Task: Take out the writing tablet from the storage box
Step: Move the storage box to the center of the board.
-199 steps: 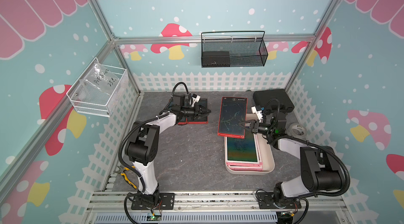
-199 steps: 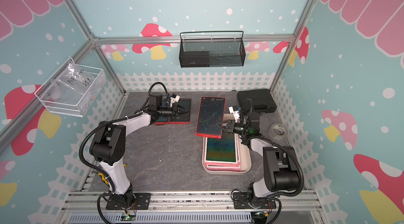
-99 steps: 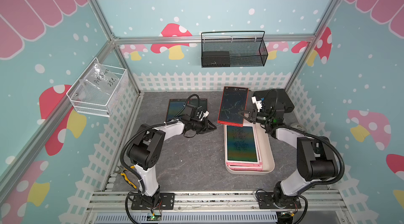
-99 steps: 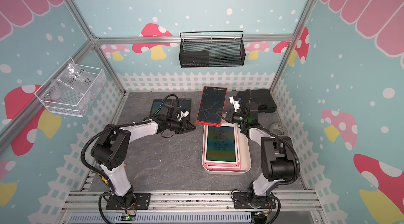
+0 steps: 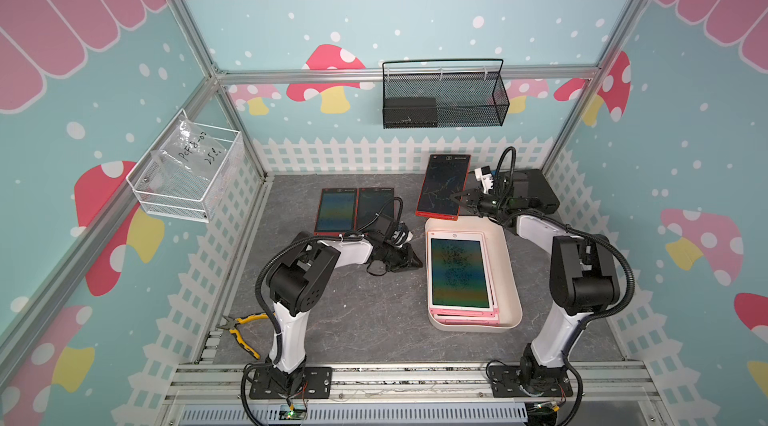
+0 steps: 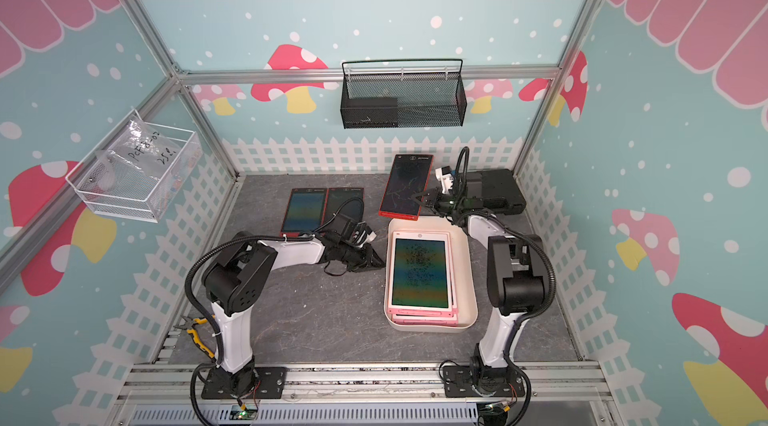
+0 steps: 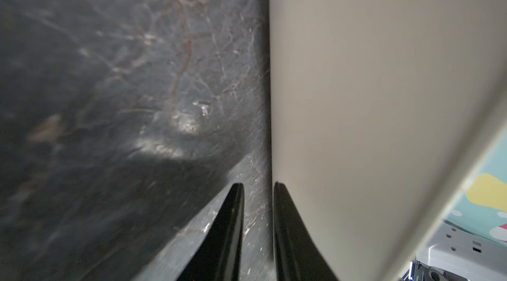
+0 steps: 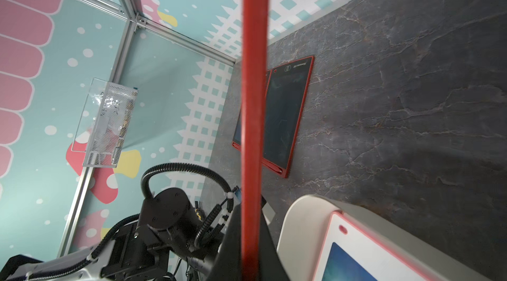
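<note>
Now the tablet [image 5: 443,187] pinched in the right gripper [image 5: 459,200] has been carried out of the box [image 5: 506,278], and the slightly spread, empty left gripper [image 5: 416,262] was brought just beside its wall.

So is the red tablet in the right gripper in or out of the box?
Out. The right gripper holds the red tablet by its edge, beyond the box's far rim; pink tablets lie inside.

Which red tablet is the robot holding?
The red tablet just behind the storage box, pinched by the right gripper. The other two red tablets lie flat side by side on the table.
</note>
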You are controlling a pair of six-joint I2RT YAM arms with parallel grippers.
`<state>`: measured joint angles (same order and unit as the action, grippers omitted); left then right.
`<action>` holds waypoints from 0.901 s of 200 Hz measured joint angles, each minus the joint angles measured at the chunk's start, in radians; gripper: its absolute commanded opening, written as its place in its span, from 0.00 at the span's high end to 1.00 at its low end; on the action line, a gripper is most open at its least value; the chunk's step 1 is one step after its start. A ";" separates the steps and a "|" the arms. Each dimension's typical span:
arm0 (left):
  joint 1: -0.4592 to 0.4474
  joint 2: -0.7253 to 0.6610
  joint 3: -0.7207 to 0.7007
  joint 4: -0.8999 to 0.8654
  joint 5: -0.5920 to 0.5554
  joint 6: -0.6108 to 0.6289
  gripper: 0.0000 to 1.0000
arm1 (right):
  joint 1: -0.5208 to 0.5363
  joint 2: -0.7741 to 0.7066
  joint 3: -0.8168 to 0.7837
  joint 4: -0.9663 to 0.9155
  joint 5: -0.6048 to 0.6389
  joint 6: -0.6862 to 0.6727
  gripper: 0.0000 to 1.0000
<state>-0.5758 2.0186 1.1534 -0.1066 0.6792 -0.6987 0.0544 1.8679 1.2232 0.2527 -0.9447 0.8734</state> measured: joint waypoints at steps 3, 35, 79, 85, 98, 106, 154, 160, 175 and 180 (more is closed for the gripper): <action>-0.002 0.001 0.000 0.002 0.000 -0.002 0.77 | 0.001 0.013 0.013 -0.009 0.002 -0.003 0.99; -0.003 0.006 0.008 0.008 -0.003 -0.008 0.77 | 0.021 0.163 0.193 -0.110 0.033 -0.028 0.99; 0.011 0.011 0.019 0.030 -0.005 -0.020 0.77 | 0.043 0.379 0.505 -0.267 0.049 -0.061 1.00; 0.016 0.011 0.019 0.030 -0.006 -0.020 0.77 | 0.045 0.402 0.544 -0.288 0.050 -0.067 1.00; 0.024 0.014 0.027 0.028 -0.006 -0.020 0.77 | 0.047 0.437 0.599 -0.317 0.056 -0.077 1.00; 0.026 0.021 0.039 0.028 -0.006 -0.021 0.77 | 0.047 0.447 0.616 -0.334 0.058 -0.080 1.00; -0.044 0.056 0.089 0.029 -0.006 -0.040 0.77 | 0.047 0.468 0.658 -0.401 0.061 -0.103 1.00; -0.060 0.056 0.088 0.031 -0.006 -0.047 0.77 | 0.048 0.468 0.658 -0.407 0.061 -0.107 1.00; -0.093 0.056 0.082 0.033 -0.006 -0.060 0.77 | 0.051 0.468 0.658 -0.423 0.062 -0.117 1.00; -0.104 0.057 0.082 0.033 -0.007 -0.066 0.77 | 0.051 0.468 0.658 -0.426 0.062 -0.119 1.00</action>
<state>-0.6800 2.0754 1.2350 -0.0738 0.6724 -0.7647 0.1059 2.3356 1.8812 -0.1730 -0.8829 0.7544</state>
